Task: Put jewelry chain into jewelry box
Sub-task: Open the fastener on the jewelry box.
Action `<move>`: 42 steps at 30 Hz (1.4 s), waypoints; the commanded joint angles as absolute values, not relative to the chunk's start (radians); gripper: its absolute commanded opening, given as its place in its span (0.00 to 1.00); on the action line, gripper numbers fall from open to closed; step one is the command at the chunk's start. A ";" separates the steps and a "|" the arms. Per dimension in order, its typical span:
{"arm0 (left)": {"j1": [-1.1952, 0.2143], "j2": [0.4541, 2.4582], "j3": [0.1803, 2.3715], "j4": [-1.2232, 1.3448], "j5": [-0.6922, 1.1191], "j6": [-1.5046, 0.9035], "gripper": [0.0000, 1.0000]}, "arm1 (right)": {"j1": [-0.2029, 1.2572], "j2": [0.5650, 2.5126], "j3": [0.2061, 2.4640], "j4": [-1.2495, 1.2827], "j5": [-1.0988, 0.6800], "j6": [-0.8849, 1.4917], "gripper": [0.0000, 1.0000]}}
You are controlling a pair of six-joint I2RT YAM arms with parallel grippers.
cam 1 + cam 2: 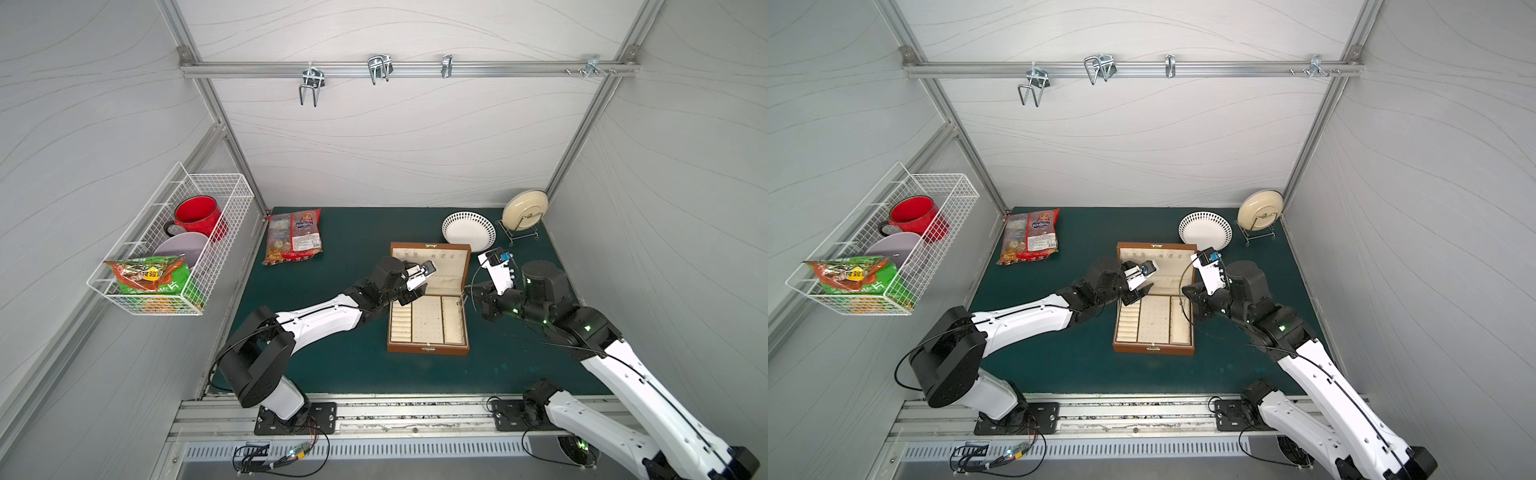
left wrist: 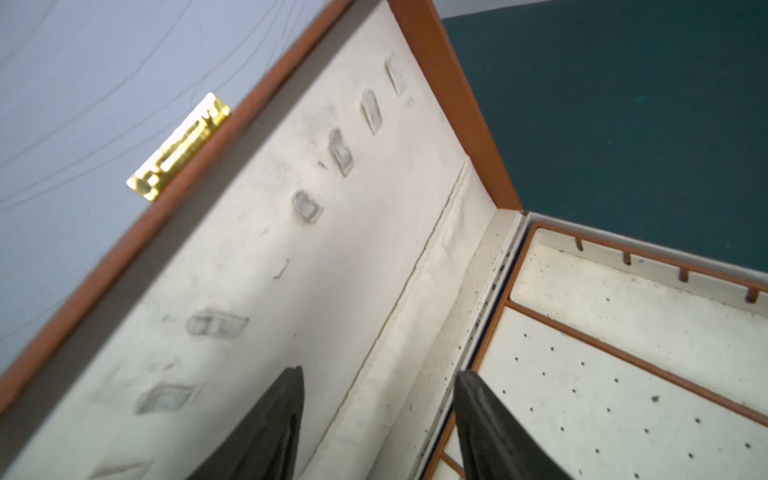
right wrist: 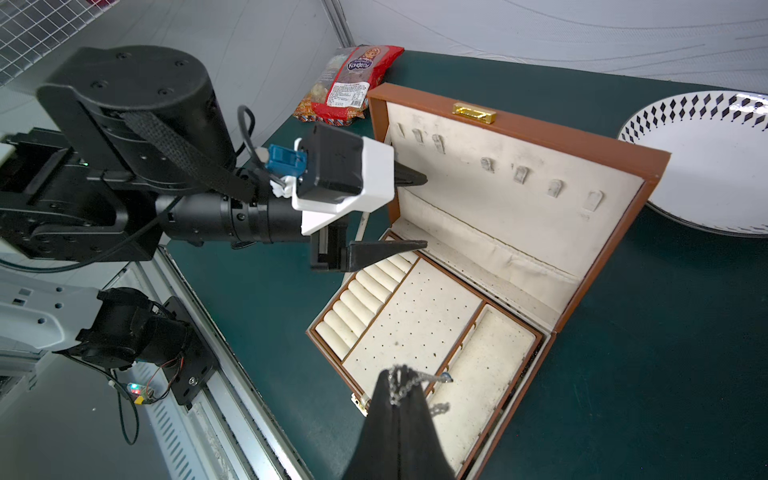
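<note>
The brown jewelry box (image 1: 428,349) (image 1: 1154,349) stands open mid-table, its cream-lined lid (image 3: 515,129) upright. My left gripper (image 1: 426,280) (image 1: 1152,278) (image 3: 419,212) is open at the box's left end. Its fingers straddle the join of lid and tray (image 2: 380,372), with nothing between them. At the box's right end my right gripper (image 1: 467,296) (image 1: 1185,291) (image 3: 399,374) is shut on the thin silver jewelry chain (image 3: 409,380). The chain bunches at the fingertips over the narrow right compartment, and a short length dangles.
A candy bag (image 1: 294,237) lies at the back left. A patterned plate (image 1: 468,231) lies just behind the box, with a cream plate on a wire stand (image 1: 524,210) in the back right corner. A wire basket (image 1: 166,249) with a red mug hangs on the left wall.
</note>
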State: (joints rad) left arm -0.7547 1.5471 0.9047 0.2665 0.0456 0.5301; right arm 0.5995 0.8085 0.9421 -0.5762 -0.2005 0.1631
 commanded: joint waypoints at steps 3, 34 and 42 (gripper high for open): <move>-0.749 1.535 0.946 0.361 0.067 0.572 0.65 | 0.593 0.802 0.941 -0.550 -0.224 0.183 0.00; -0.694 1.615 1.017 0.324 0.094 0.613 0.63 | 0.593 0.828 0.928 -0.520 -0.236 0.198 0.00; -0.695 1.585 0.980 0.290 0.122 0.625 0.61 | 0.594 0.841 0.922 -0.504 -0.236 0.201 0.00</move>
